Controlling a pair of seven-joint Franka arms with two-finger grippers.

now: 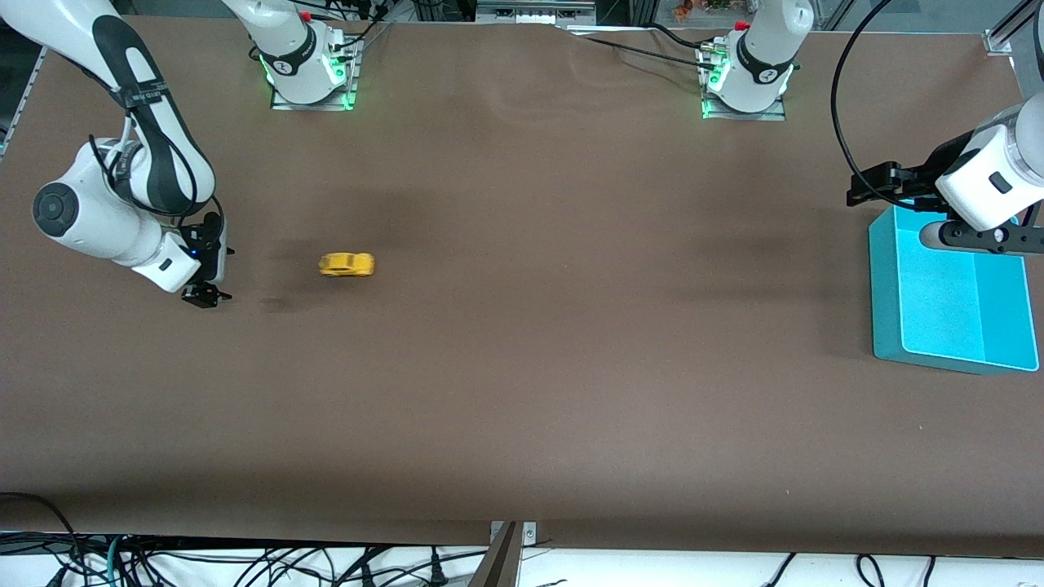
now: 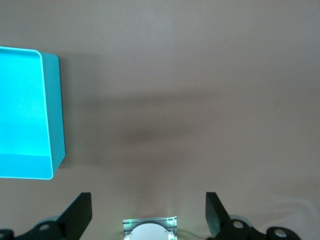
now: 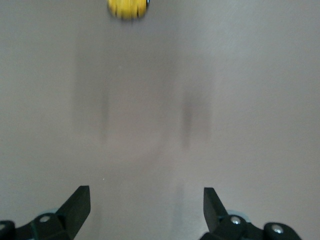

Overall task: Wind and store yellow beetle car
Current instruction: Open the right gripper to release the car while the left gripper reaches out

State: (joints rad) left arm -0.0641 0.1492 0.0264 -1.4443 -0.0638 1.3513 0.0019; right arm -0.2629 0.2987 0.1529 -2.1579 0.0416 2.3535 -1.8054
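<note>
Sitting apparently empty, teal bin (image 1: 885, 285) under left gripper (image 2: 148, 215).

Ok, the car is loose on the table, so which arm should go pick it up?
The right. Its open gripper sits low beside the yellow car, which shows in its wrist view. The left gripper, open too, waits by the blue bin at the table's left-arm end.

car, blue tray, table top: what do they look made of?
Yellow beetle car: probably glossy plastic or painted metal; uniform bright yellow, blurred, so open. Blue tray: likely moulded plastic, smooth, with rounded corners and a thin pale rim. Table top: matte brown sheet, no glare; exact material unclear.
</note>
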